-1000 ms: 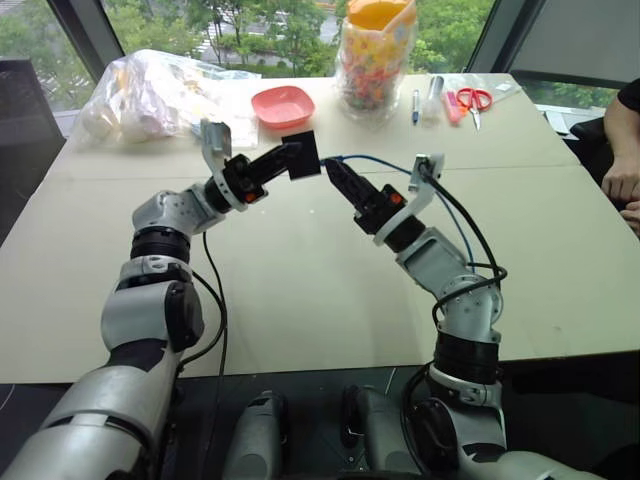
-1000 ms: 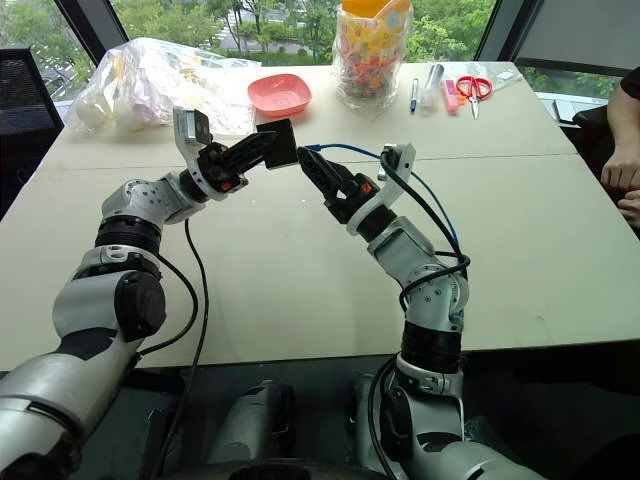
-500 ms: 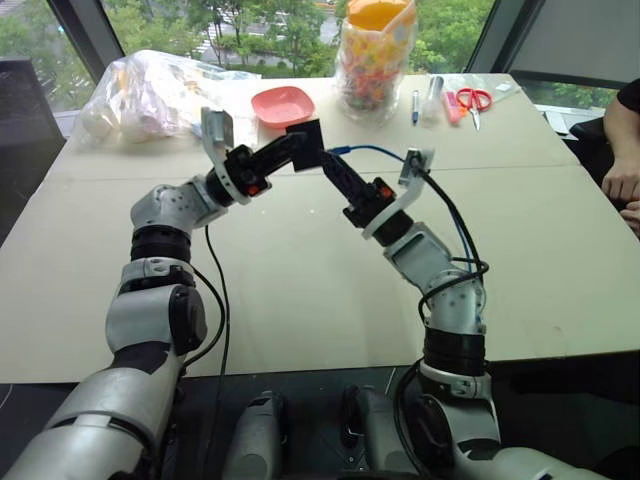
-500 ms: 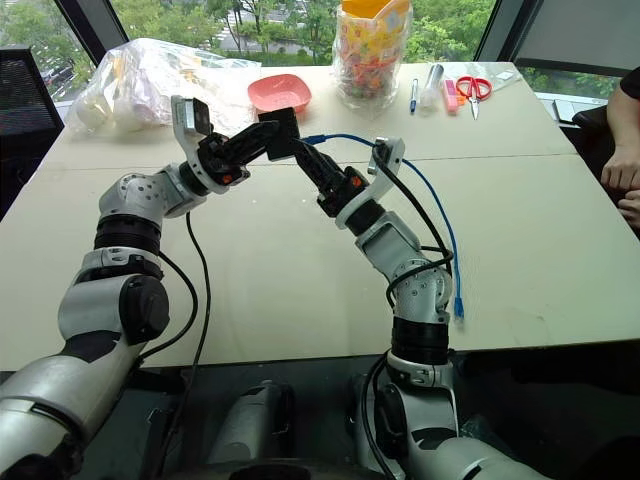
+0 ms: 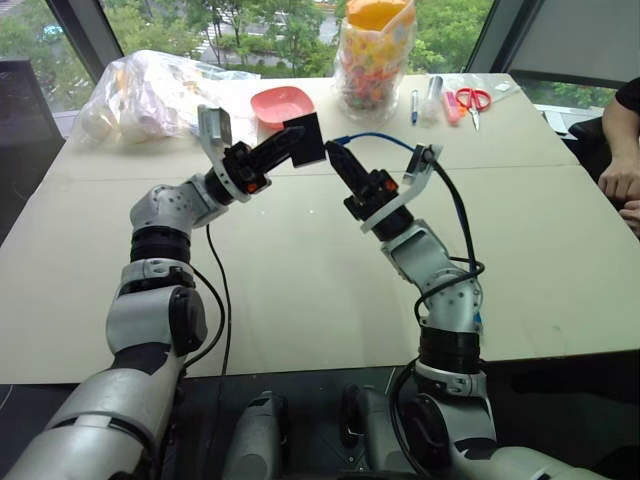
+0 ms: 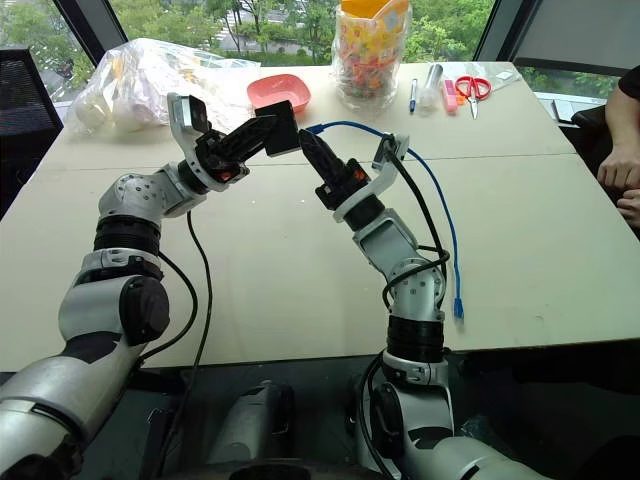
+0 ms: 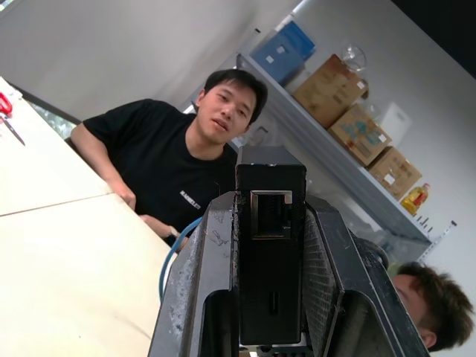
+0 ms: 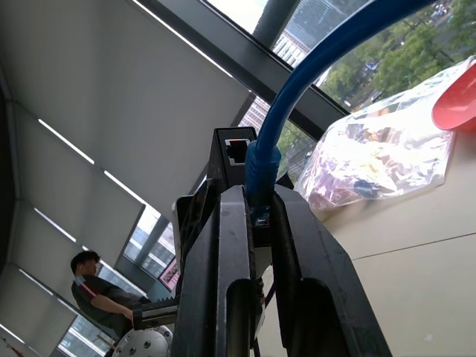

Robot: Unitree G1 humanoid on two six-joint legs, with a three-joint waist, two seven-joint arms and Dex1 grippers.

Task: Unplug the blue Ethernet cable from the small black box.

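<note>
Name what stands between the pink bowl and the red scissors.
The clear jar with an orange lid, then a pen, in the left eye view.

The right pincer (image 8: 249, 223) covers the plug of the blue Ethernet cable (image 8: 297, 97); whether it sits in the small black box (image 7: 271, 245) cannot be told. The box's lower end is hidden between the left pincer's fingers (image 7: 204, 290). A seated person (image 5: 622, 150) is cut off at the picture's edge.

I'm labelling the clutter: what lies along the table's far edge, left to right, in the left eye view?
Clear plastic bag → pink dish → candy jar with orange lid → pen → red-handled scissors.
</note>
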